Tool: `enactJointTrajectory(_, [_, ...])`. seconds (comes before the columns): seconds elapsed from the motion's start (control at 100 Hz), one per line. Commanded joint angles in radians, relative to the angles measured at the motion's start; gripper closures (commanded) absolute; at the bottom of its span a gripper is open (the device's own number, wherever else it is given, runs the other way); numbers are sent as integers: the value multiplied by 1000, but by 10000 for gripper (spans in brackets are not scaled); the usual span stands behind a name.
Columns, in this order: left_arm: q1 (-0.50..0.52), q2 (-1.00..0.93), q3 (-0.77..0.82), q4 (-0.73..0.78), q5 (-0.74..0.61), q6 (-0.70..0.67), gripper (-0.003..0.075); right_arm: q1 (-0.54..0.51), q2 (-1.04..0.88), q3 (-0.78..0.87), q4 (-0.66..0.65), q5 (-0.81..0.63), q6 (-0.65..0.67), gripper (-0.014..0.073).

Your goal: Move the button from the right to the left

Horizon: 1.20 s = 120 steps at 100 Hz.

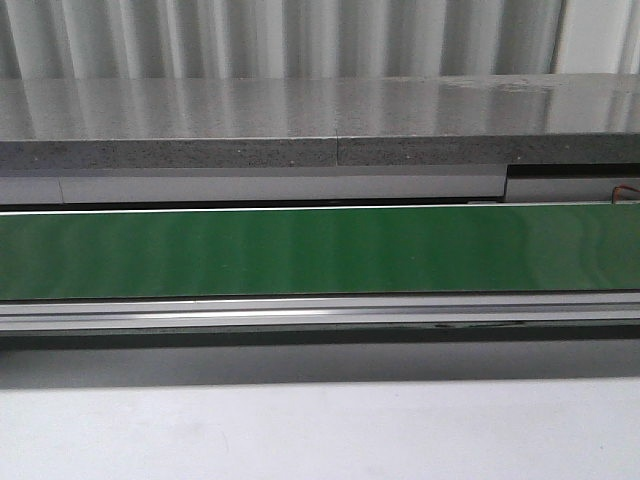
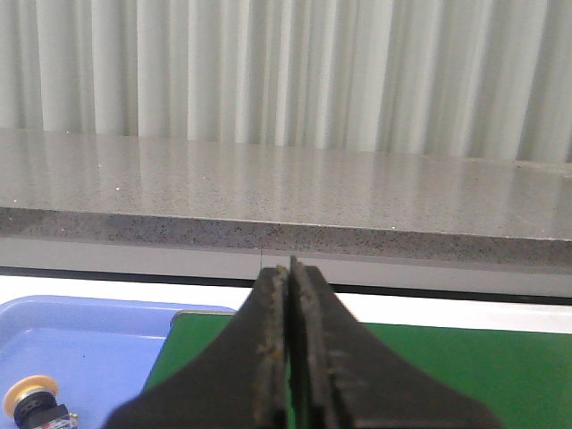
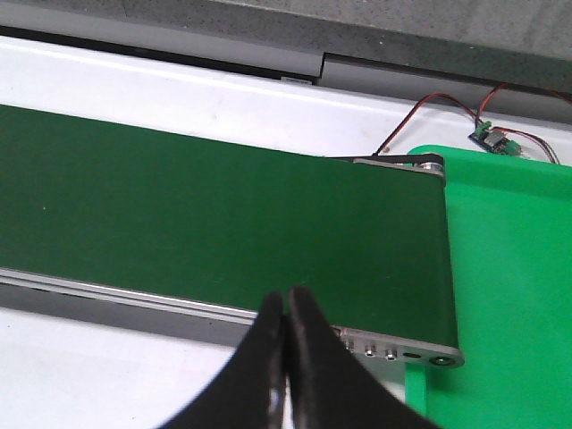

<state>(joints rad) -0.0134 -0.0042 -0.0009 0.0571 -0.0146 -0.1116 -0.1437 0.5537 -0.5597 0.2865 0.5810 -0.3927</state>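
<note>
A button (image 2: 34, 400) with a yellow-orange round head and black collar lies in a blue tray (image 2: 89, 344), seen low in the left wrist view. My left gripper (image 2: 289, 268) is shut with nothing in it, held above the end of the green belt (image 2: 465, 375) beside that tray. My right gripper (image 3: 286, 299) is also shut and empty, hovering over the near rail of the green belt (image 3: 223, 223) close to its other end. Neither gripper shows in the front view, where only the green belt (image 1: 320, 250) runs across.
A bright green tray (image 3: 509, 268) lies at the belt's right end, with a small circuit board and red-black wires (image 3: 492, 136) behind it. A grey stone ledge (image 1: 320, 120) runs behind the belt. White tabletop (image 1: 320, 430) lies in front.
</note>
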Motion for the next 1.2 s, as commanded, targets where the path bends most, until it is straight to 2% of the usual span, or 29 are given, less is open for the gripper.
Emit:
enactJointTrajectory(0.0, [0,-35,24,-2,-76,3,740,0,1,-25,12,-68,0,661])
enactJointTrajectory(0.93, [0,-35,24,-2,-76,3,740,5,-5,-21,10,-76,0,661])
enactJointTrajectory(1.06, [0,-35,24,-2,-76,3,740,51,-28,29,9,-140,10,661])
enactJointTrajectory(1.19, [0,-35,24,-2,-76,3,740,110,-83,128,-44,-285,122,661])
